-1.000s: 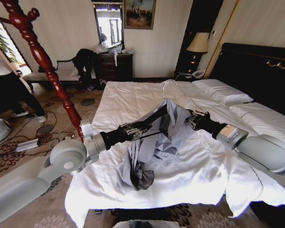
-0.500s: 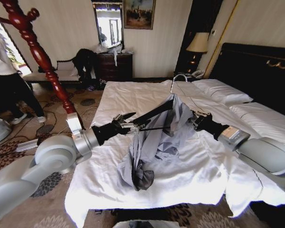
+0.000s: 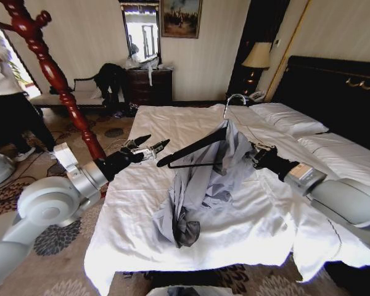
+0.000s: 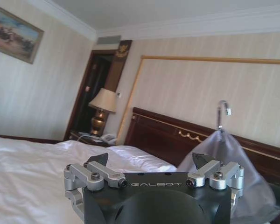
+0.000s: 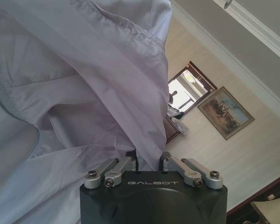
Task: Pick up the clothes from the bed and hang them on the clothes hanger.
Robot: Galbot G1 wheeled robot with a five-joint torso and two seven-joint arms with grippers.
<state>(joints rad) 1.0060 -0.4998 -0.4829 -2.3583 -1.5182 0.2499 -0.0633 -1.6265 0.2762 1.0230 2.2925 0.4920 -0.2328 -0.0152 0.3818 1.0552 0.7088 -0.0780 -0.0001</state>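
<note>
While the left claw point(image 3: 147, 147) hangs spread wide above the bed's point(image 3: 166, 126) near side, clear of everything, the right claw point(image 3: 251, 155) is pinched tight on the grey-blue shirt point(image 3: 200, 185). The shirt drapes over one shoulder of the black hanger point(image 3: 191, 150), held up tilted over the duvet, its tail bunched on the bed.

Pale grey rounded arm shells are tapering into black forearms; the left gripper point(image 3: 147, 147) and right gripper point(image 5: 148, 161) are showing black housings lettered GALBOT, silver linkages, dark screws and black-tipped jaws.
</note>
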